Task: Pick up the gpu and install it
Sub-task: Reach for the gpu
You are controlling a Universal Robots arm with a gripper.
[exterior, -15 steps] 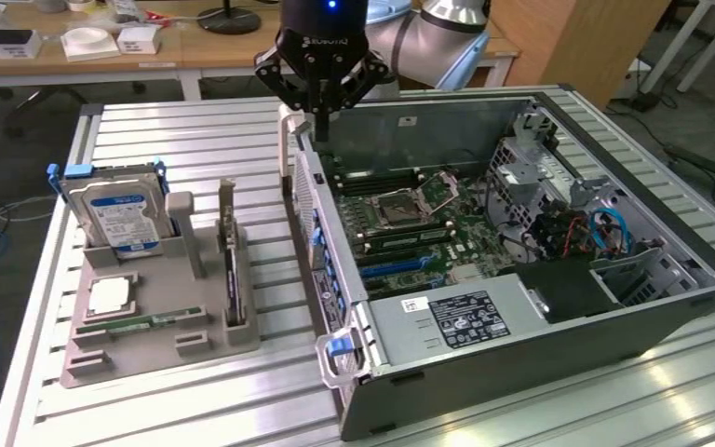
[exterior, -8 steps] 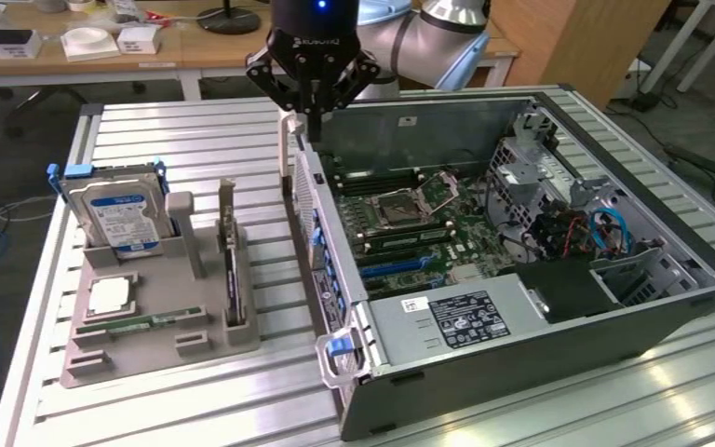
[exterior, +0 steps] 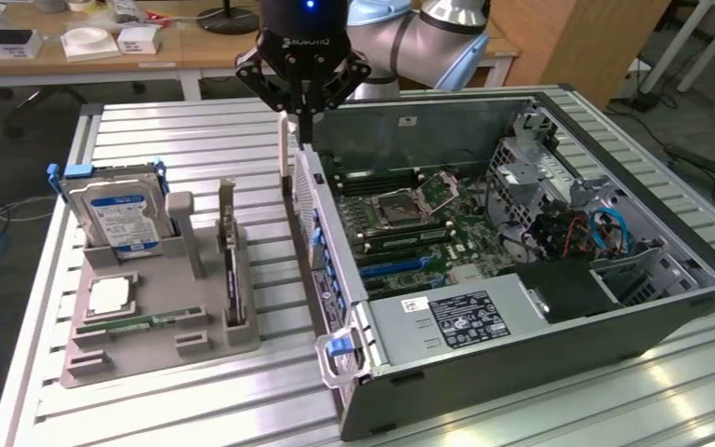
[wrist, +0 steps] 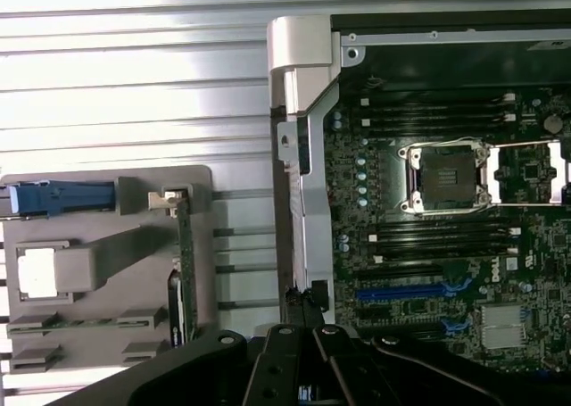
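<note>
The gpu (exterior: 230,256) stands on its edge in a slot of the grey holder (exterior: 146,349), with its pale bracket strip at the far end. From the wrist it appears as a thin edge-on card (wrist: 186,277). My gripper (exterior: 301,114) hangs high over the near wall of the open computer case (exterior: 482,326), behind the holder and to the exterior view's right of it, well apart from the gpu. Its fingers (wrist: 308,321) are shut together with nothing between them. The motherboard (wrist: 446,245) lies exposed, with blue expansion slots (wrist: 410,292).
The holder also carries a silver hard drive with a blue label (exterior: 115,219), a processor chip (exterior: 109,296) and a narrow green memory stick (exterior: 146,323). The ribbed metal table (exterior: 209,410) lies around them. Desks with boxes stand behind.
</note>
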